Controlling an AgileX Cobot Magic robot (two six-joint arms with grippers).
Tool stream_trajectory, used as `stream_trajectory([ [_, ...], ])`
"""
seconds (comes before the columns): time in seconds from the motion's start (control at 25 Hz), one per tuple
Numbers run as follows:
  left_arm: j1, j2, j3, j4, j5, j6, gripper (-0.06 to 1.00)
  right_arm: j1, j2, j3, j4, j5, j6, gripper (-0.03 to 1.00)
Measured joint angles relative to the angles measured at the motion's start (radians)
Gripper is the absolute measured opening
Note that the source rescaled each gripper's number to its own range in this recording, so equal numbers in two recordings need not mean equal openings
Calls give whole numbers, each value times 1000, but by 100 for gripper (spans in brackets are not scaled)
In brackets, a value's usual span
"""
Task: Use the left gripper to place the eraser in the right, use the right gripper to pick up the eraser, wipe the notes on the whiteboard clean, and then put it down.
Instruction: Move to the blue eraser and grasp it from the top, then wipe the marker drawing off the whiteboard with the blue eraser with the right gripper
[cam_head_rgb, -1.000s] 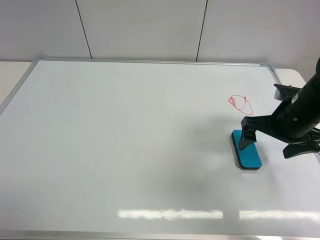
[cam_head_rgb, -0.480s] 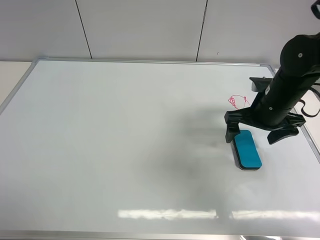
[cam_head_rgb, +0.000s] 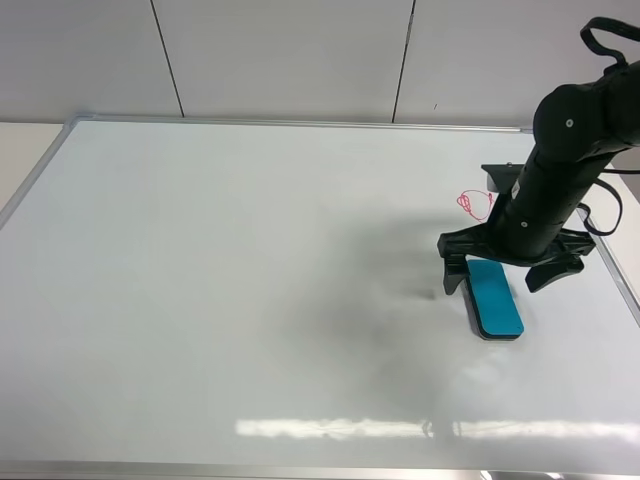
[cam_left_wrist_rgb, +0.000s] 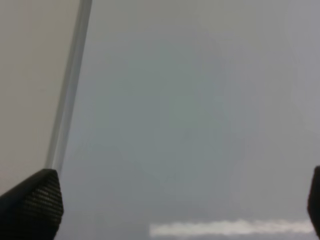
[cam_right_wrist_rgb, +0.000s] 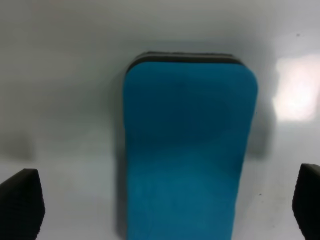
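As it lies flat, the eraser (cam_head_rgb: 497, 310) shows teal top, dark base.

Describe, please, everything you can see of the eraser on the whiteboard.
The eraser is a rounded-rectangle block with a bright teal top and a thin dark base, seemingly felt. It lies flat on the whiteboard near its right edge, just in front of the red scribble. The right gripper hovers open over its far end, fingers either side, not gripping it.
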Motion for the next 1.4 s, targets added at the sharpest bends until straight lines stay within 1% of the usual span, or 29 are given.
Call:
stream_trajectory([
  [0.52,0,0,0,0,0,2,100,0,53,-1,2,-37,1,100],
  [0.56,0,0,0,0,0,2,100,0,53,-1,2,-42,4,96],
  [0.6,0,0,0,0,0,2,100,0,53,-1,4,-42,11,86],
  [0.64,0,0,0,0,0,2,100,0,53,-1,7,-39,24,64],
  [0.68,0,0,0,0,0,2,100,0,53,-1,10,-34,42,37],
  [0.72,0,0,0,0,0,2,100,0,53,-1,10,-24,62,0],
  [0.8,0,0,0,0,0,2,100,0,53,-2,14,-10,81,4],
  [0.96,0,0,0,0,0,2,100,0,53,-3,18,20,84,4],
  [1.08,0,0,0,0,0,3,100,0,53,-33,28,72,72,4],
  [1.24,0,0,0,0,0,3,100,0,54,-182,8,191,57,4],
  [1.4,0,0,0,0,0,3,100,0,85,-373,-52,295,56,4],
])
